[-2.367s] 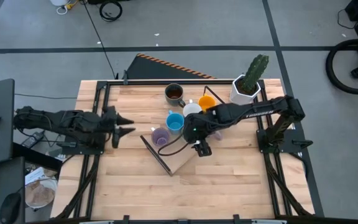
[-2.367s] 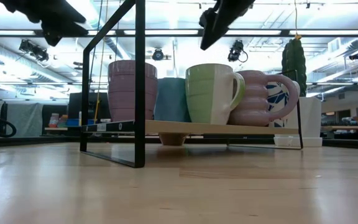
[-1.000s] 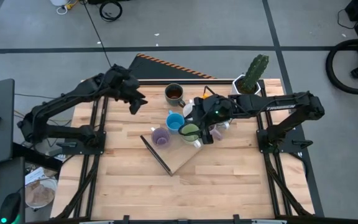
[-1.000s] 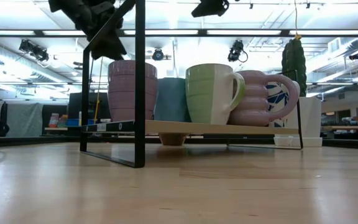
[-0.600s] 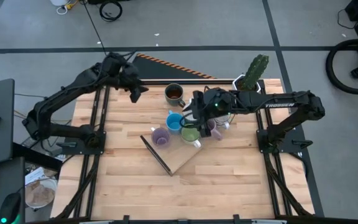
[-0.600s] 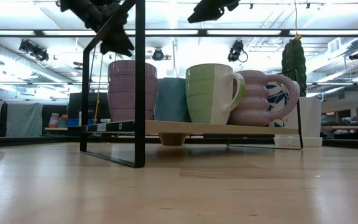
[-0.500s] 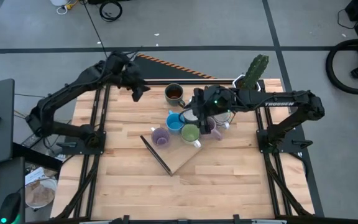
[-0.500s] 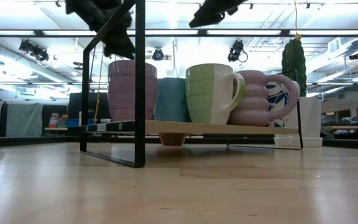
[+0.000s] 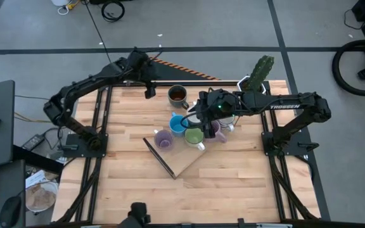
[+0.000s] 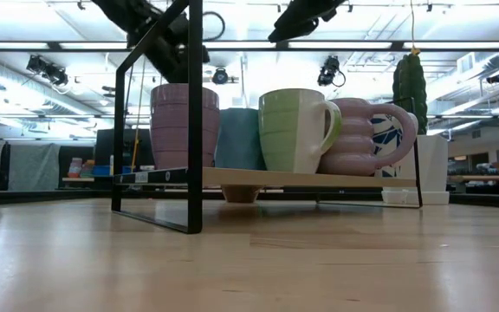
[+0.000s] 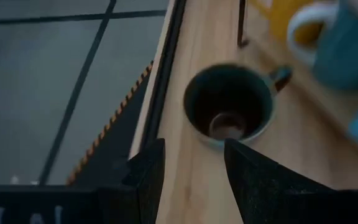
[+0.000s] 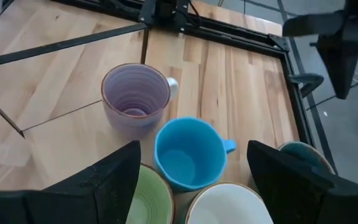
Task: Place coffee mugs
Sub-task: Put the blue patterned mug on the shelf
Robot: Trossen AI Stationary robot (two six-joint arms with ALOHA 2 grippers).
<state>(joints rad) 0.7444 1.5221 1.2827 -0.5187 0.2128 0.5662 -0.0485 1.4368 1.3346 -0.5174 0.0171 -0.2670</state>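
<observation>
The dark brown mug (image 9: pixel 178 95) (image 11: pixel 229 115) stands upright on the table near its far edge. My left gripper (image 9: pixel 149 90) (image 11: pixel 194 180) hovers open just left of it, touching nothing. A blue mug (image 9: pixel 179 125) (image 12: pixel 188 152), a purple mug (image 9: pixel 163 139) (image 12: pixel 135 96), a green mug (image 9: pixel 194 135) and a white mug (image 12: pixel 229 205) cluster mid-table. Above that cluster my right gripper (image 9: pixel 197 120) (image 12: pixel 201 180) hangs open and empty. Seen from the low view, the purple mug (image 10: pixel 183 126), the green mug (image 10: pixel 294 130) and a bumpy purple mug (image 10: pixel 366 134) stand on a raised wooden shelf (image 10: pixel 319 179).
A white pot with a green cactus (image 9: pixel 253 82) stands at the far right corner. The shelf's black frame (image 10: pixel 196 113) and wooden board (image 9: pixel 182 161) sit mid-table. Bare wood lies toward the near edge.
My left gripper has swung toward the table's far edge and a little right, closing on the dark brown mug, and has rolled about its own axis while staying open. My right gripper has drawn back slightly toward the far edge above the mugs. No mug has moved.
</observation>
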